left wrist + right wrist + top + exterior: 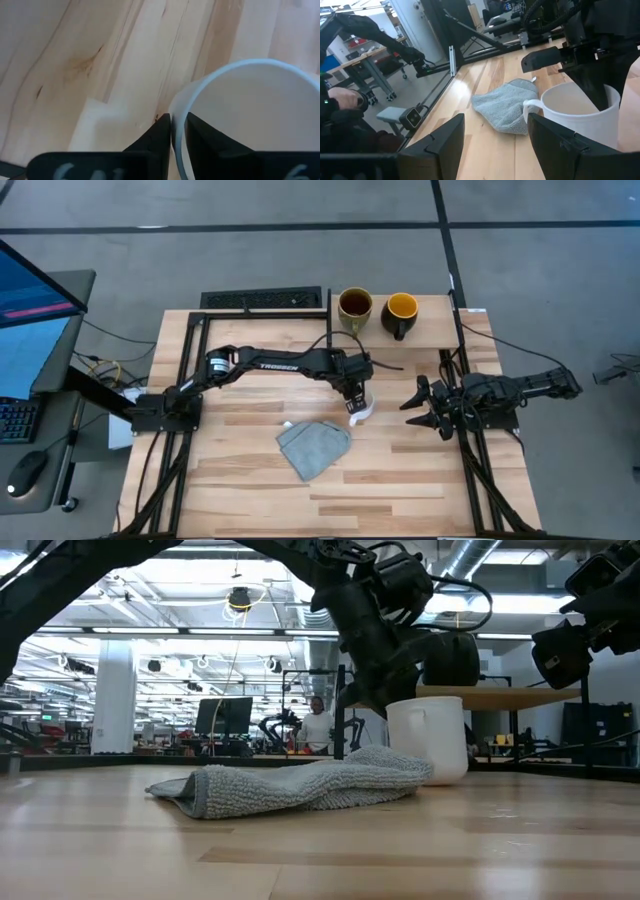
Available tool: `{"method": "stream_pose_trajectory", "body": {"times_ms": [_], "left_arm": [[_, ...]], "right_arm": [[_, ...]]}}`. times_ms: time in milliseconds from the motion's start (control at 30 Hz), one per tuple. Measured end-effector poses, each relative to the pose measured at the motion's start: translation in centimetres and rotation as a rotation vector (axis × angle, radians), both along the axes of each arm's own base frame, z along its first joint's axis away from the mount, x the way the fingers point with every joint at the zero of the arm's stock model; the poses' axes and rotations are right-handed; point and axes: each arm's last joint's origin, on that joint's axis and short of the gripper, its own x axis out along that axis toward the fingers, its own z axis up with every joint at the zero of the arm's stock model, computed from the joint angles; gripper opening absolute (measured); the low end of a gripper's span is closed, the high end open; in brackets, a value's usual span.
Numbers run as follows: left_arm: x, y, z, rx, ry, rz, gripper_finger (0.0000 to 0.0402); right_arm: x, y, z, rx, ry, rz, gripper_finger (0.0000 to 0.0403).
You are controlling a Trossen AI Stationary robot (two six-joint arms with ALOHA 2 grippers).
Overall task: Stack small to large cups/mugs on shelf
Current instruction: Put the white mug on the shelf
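A white mug [362,406] stands upright on the tabletop beside a grey-blue cloth [313,445], its handle [530,107] toward the cloth. My left gripper [353,398] reaches down over the mug's far-left rim and is shut on its wall. An olive-tan mug [355,307] and a dark mug with a yellow inside [400,313] stand side by side on the raised light-wood shelf [430,330] at the far edge. To the right of the white mug, my right gripper [412,408] waits, open, pointing toward it. My left gripper has the white mug's wall at the rim [176,107] between its two fingers, one finger inside the mug and one outside. The fingers slant down from the far-left side. The mug stands upright with its base on the table.
The cloth [300,785] lies crumpled against the mug's near-left side. A black frame borders the table on the left and right. A keyboard [262,300] lies beyond the far edge. Bare planks lie near the front edge.
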Motion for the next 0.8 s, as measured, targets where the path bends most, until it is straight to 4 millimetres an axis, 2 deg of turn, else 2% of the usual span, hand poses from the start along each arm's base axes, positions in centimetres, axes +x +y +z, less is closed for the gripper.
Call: {"method": "stream_pose_trajectory", "body": {"times_ms": [200, 533, 800], "left_arm": [[0.01, -0.12, 0.00, -0.033, -0.004, -0.027, 0.0054], [0.21, -0.40, 0.11, -0.070, -0.029, -0.062, 0.0125], [0.24, -0.54, 0.13, -0.106, -0.038, -0.109, 0.0146]], "right_arm": [[0.00, 0.00, 0.00, 0.000, 0.000, 0.000, 0.0240], [0.00, 0.00, 0.00, 0.000, 0.000, 0.000, 0.0240], [0.00, 0.00, 0.00, 0.000, 0.000, 0.000, 0.0240]]}}
